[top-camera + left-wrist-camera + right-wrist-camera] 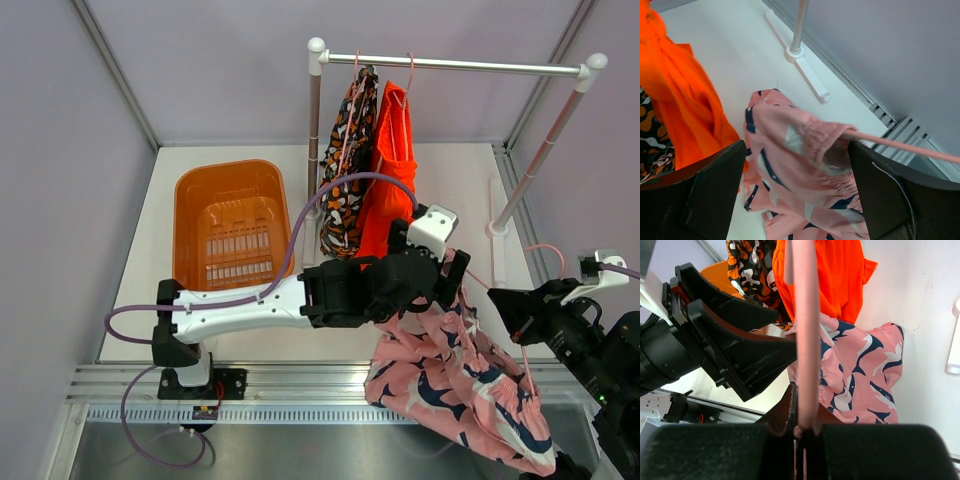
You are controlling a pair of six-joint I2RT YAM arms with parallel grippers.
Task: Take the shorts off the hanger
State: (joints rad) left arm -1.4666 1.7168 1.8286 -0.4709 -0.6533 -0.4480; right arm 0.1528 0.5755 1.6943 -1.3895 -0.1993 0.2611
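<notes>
White table (pixel 735 55); pink shorts (pixel 790 135) between left tool's (pixel 797 192) fingers (pixel 715 195)

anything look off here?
Pink shorts are off the rail, bunched and sagging past the table's near edge, hooked on the hanger clamped in the right gripper. Left gripper open astride the waistband. Black shorts and orange shorts hang normally.

Laboratory-type robot test cell. Evidence: 3 plain grey wall panels (pixel 220 60) in metal framing (pixel 113 70), white surface (pixel 460 190), slotted aluminium rail (pixel 300 385) carrying the bolted arm base (pixel 185 365), small garment rack (pixel 470 66) standing beyond the left fingers (pixel 715 195).
</notes>
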